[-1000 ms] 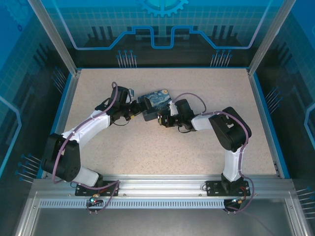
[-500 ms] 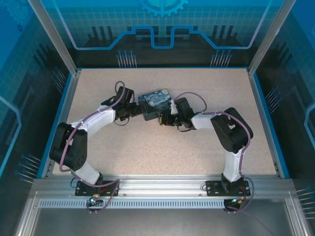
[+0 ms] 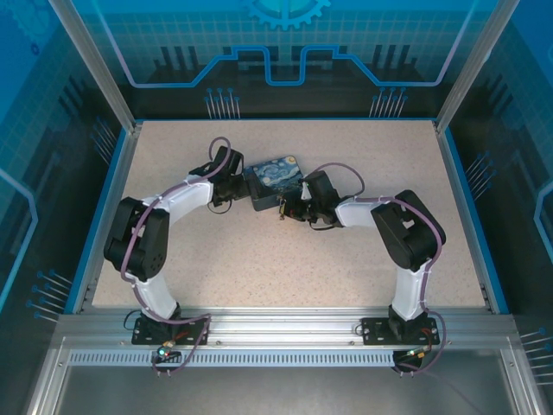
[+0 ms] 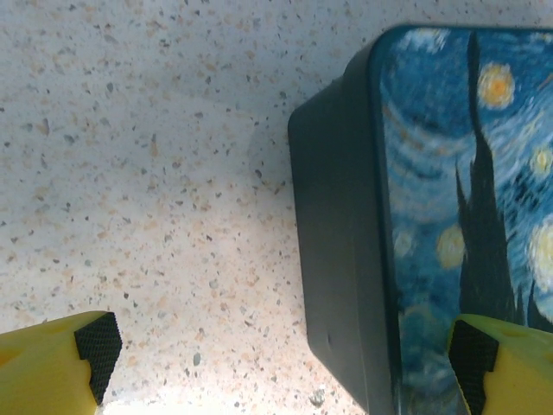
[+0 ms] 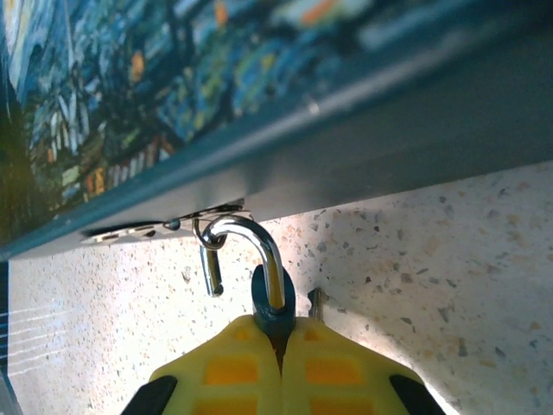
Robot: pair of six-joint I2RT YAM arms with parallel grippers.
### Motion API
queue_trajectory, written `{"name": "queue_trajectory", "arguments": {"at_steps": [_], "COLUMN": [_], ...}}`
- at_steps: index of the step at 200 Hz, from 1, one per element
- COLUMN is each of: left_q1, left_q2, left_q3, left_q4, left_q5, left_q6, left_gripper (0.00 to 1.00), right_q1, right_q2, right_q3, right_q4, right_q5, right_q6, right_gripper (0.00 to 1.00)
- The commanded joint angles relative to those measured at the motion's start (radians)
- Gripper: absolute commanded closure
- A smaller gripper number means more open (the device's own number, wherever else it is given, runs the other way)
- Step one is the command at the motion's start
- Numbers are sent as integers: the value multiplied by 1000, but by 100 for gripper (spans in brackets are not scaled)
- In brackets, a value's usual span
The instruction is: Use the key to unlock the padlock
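Note:
The padlock (image 5: 273, 303) has a small dark blue body and a chrome shackle (image 5: 259, 245). The shackle stands open, its free end hanging loose, and it is hooked through the ring of the tin's hasp (image 5: 186, 223). My right gripper (image 5: 278, 337) is shut on the padlock's body, just in front of the tin in the top view (image 3: 288, 210). A thin dark metal tip, apparently the key (image 5: 316, 303), pokes out beside the padlock at the fingertips. My left gripper (image 4: 281, 380) is open at the tin's left end, one pad (image 4: 473, 356) over the lid and the other over the table.
The rectangular starry-night tin (image 3: 275, 177) lies mid-table between both grippers. Its dark side wall (image 4: 337, 251) fills only part of the space between my left fingers. Speckled tabletop (image 3: 363, 156) spreads all around, bounded by blue rails and the cage posts.
My left arm has swung in toward the tin's left end, with its gripper still open. My right gripper has stayed at the padlock.

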Motion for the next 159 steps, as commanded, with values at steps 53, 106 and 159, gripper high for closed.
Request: {"name": "queue_trajectory", "arguments": {"at_steps": [53, 106, 159], "left_q1": [1, 1, 0], "left_q2": [24, 25, 25], "left_q3": [-16, -38, -51], "left_q4": [-31, -25, -26], "left_q5": [-28, -20, -16], "left_q6": [6, -5, -13], "left_gripper": [1, 1, 1], "right_q1": [54, 75, 85], "right_q2": [15, 54, 71], "right_q3": [-54, -111, -161], "right_q4": [105, 355, 481], "right_q5": [22, 70, 175], "right_q6": [336, 549, 656], "right_gripper": [100, 100, 100]}}
